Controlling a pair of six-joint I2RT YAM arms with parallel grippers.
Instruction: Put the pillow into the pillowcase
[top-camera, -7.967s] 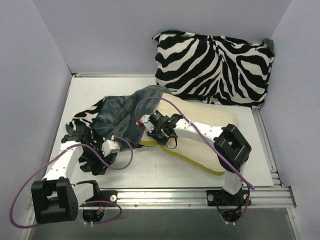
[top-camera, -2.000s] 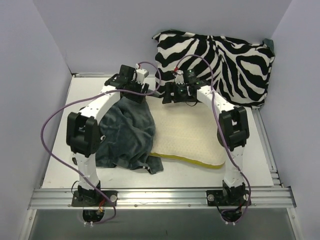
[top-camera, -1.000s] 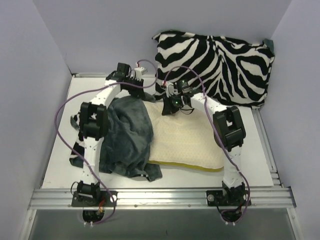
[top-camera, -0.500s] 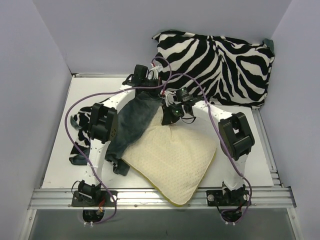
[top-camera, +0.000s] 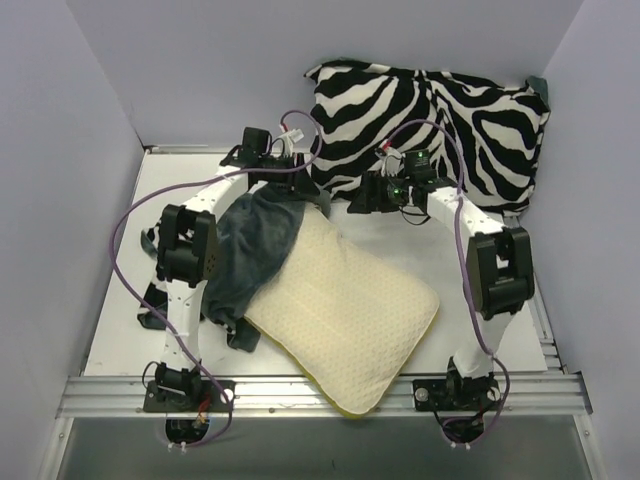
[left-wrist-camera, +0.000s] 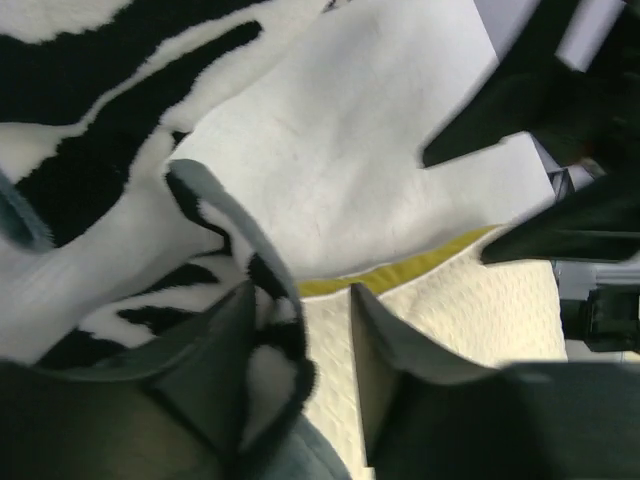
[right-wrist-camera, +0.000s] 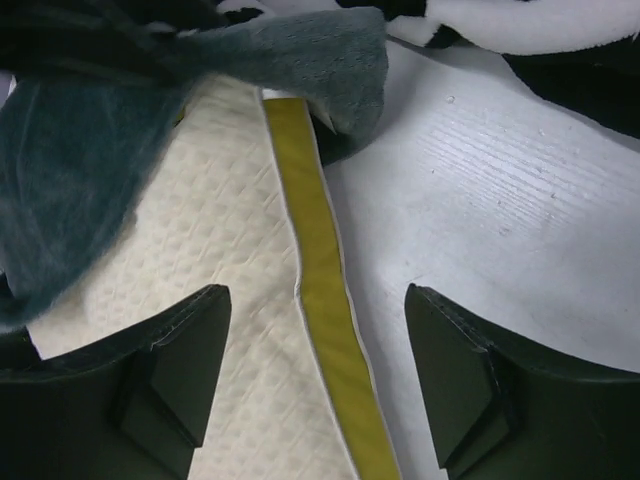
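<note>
The cream-yellow pillow (top-camera: 350, 310) lies flat and slanted across the middle of the table, its far corner tucked under the dark teal pillowcase (top-camera: 250, 245). My left gripper (top-camera: 298, 180) hovers at that far corner, open. In the left wrist view the left gripper (left-wrist-camera: 300, 300) straddles the pillowcase hem (left-wrist-camera: 235, 235), which rests loose against one finger over the pillow (left-wrist-camera: 470, 300). My right gripper (top-camera: 362, 200) is open and holds nothing. In the right wrist view the right gripper (right-wrist-camera: 315, 300) stands wide over the pillow's olive-yellow edge (right-wrist-camera: 320, 300), beside the pillowcase (right-wrist-camera: 90, 150).
A plump zebra-print cushion (top-camera: 430, 130) leans on the back wall just behind both grippers. Bare white table (top-camera: 400, 225) shows between it and the pillow. A metal rail (top-camera: 320, 395) runs along the near edge, and the pillow's near corner overhangs it.
My right gripper has opened and let go. The pillow has dropped flat onto the table. My right gripper has drawn back toward the cushion.
</note>
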